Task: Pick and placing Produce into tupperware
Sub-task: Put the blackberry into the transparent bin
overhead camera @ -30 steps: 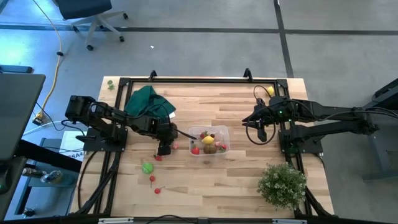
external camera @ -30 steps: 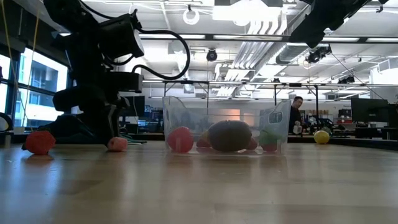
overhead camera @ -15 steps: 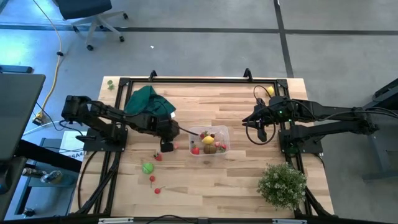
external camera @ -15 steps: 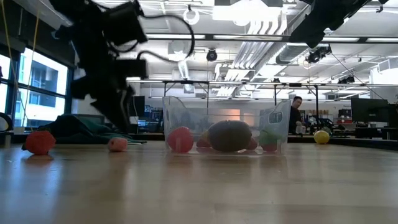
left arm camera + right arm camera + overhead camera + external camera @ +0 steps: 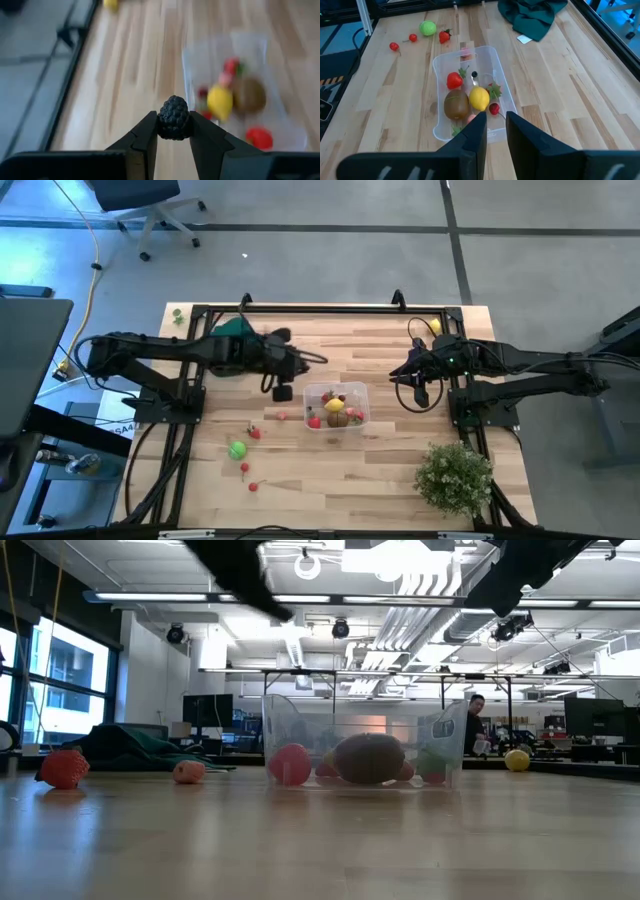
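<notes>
A pale wooden bench (image 5: pixel 380 470) was seen on a grey floor. A dark blackberry (image 5: pixel 173 118) was pinched between the left fingers (image 5: pixel 146 137), at about ten o'clock of the clear tupperware (image 5: pixel 337 408). The right fingers (image 5: pixel 473 134) were held slightly apart, empty.

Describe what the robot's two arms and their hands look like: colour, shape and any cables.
Both arms are dark, jointed and slender. The left hand ends in two flat black wedge-shaped fingers; the right hand has the same pair. A black cable loops beside the right arm near its wrist, and another trails along the left arm.
</notes>
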`<state>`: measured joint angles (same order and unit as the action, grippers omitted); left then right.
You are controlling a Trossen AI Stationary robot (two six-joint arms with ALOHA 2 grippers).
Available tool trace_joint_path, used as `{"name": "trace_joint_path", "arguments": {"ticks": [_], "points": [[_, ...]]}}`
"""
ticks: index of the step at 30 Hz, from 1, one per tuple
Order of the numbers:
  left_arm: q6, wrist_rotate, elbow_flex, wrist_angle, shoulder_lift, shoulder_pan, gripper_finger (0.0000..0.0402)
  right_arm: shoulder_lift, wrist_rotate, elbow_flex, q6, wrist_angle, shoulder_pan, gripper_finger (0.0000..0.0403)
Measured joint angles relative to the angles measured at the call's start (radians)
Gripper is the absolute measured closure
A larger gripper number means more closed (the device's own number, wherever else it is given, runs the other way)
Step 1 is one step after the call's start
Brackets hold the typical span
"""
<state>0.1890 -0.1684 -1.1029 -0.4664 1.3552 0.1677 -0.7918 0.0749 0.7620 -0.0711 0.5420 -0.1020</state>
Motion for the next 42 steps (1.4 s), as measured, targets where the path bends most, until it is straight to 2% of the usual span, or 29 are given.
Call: {"name": "trace_joint_path", "arguments": {"ticks": [8, 12, 18, 42], "points": [[0.050, 0.056, -0.202, -0.041, 0.212, -0.057, 0.0315, 0.000, 0.000, 0.000, 0.000, 0.000, 0.000, 0.0340], [0.041, 0.110, -0.227, -0.060, 0.342, -0.081, 0.0314, 0.000, 0.000, 0.000, 0.000, 0.000, 0.000, 0.0340], [0.012, 0.183, -0.226, -0.066, 0.469, -0.105, 0.0314, 0.000, 0.000, 0.000, 0.000, 0.000, 0.000, 0.0340], [-0.025, 0.210, -0.225, -0.111, 0.608, -0.109, 0.0314, 0.000, 0.000, 0.000, 0.000, 0.000, 0.000, 0.0340]]}}
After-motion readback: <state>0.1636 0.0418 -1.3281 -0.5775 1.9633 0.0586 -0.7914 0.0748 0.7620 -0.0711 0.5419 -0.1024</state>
